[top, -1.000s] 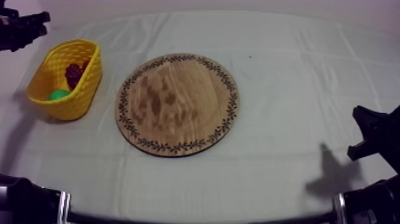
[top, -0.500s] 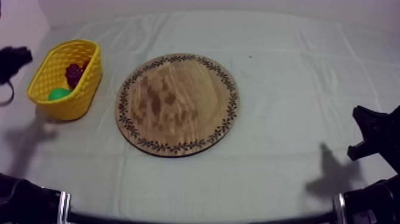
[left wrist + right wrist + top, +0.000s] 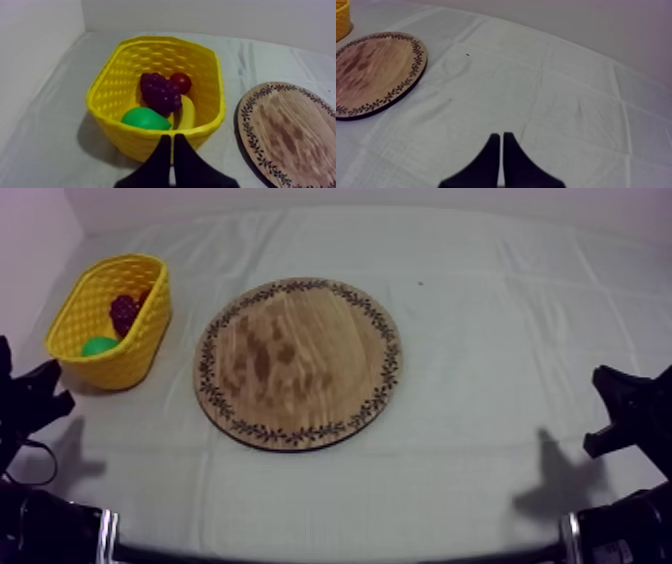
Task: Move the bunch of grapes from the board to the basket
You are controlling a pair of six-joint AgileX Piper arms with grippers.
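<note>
- Top view: high above the near side, slanting down over the whole cloth [image 3: 480, 338]; yellow basket [image 3: 135, 348] left, wooden board [image 3: 298, 364] centre.
- Left wrist view: close in front of the basket, looking into it, board rim beside.
- Right wrist view: low over cloth, board at the upper left; probably a basket sliver beyond.
- All share the board.

The left gripper [image 3: 40, 393] has come down from the upper left, past the yellow basket [image 3: 140, 353]; it now sits low at the left edge of the bench [image 3: 480, 338].
</note>
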